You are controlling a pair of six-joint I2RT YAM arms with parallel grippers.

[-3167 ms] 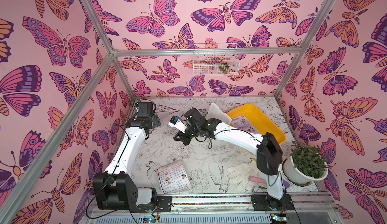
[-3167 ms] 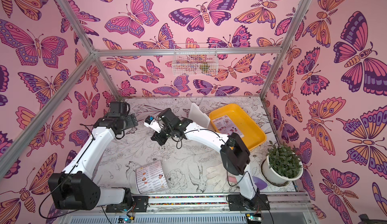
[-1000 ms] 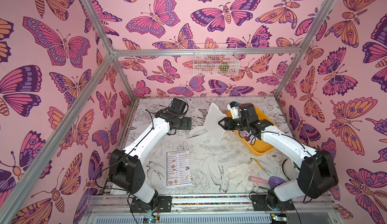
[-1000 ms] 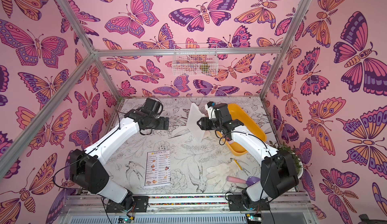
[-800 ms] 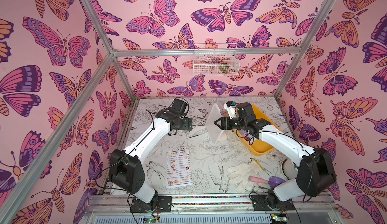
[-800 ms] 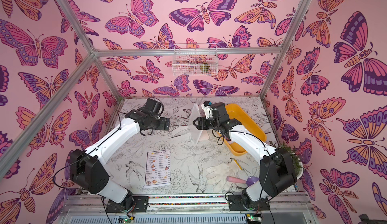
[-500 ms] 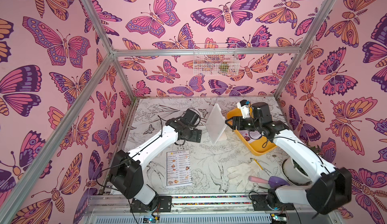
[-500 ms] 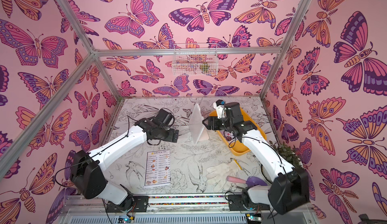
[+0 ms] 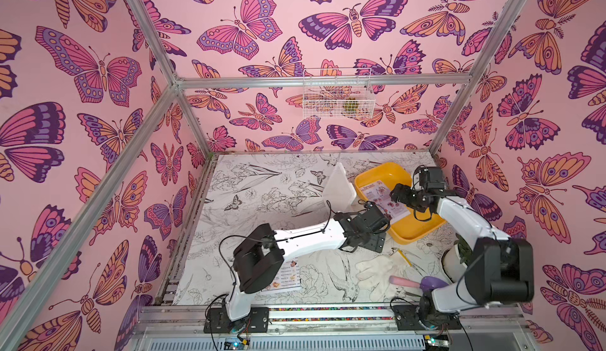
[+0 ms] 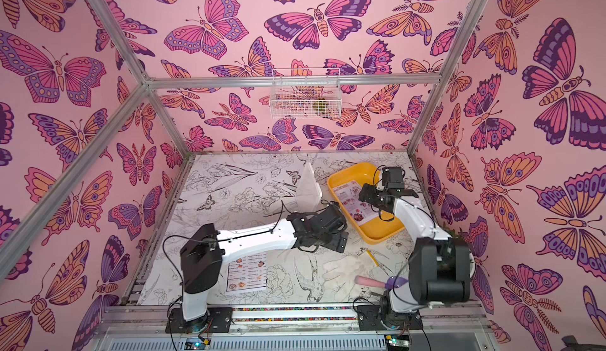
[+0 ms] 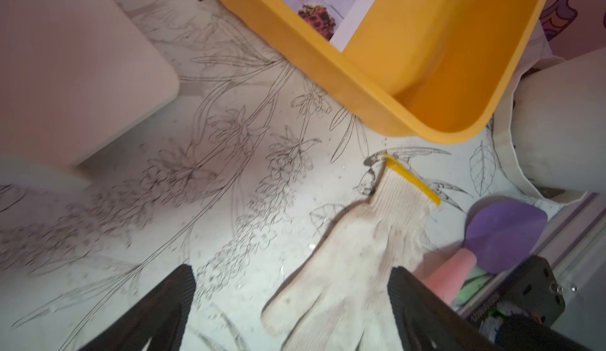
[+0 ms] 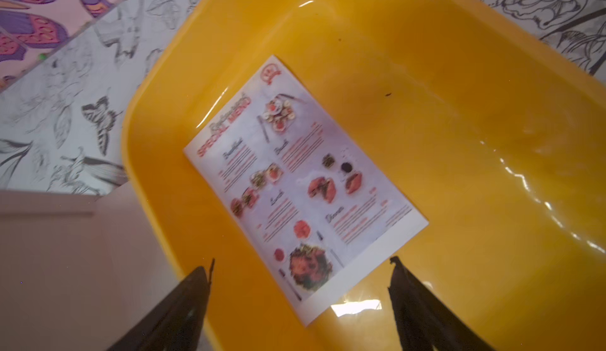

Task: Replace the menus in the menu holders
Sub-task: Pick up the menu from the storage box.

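The menu holder point(image 9: 339, 188), a white panel, stands upright at mid-table with neither gripper touching it. The "SPECIAL MENU" sheet point(image 12: 301, 182) lies flat in the yellow tray point(image 9: 410, 234). My right gripper point(image 12: 298, 264) hovers open just above that sheet's near corner, seen in a top view over the tray point(image 10: 369, 195). The other menu point(image 10: 247, 272) lies flat near the table's front, partly hidden under the left arm. My left gripper point(image 11: 292, 269) is open and empty above the table, between the holder and the tray's front corner point(image 9: 372, 239).
A white glove point(image 11: 347, 251) lies right in front of the left gripper, with a yellow edge on its cuff. A pink-handled purple tool point(image 9: 423, 282) and a potted plant point(image 9: 459, 254) sit at the front right. A wire basket point(image 9: 337, 93) hangs on the back wall.
The left arm swung from the back left across to the tray's front corner. The right gripper drew back from the holder to above the tray, and its jaws widened.
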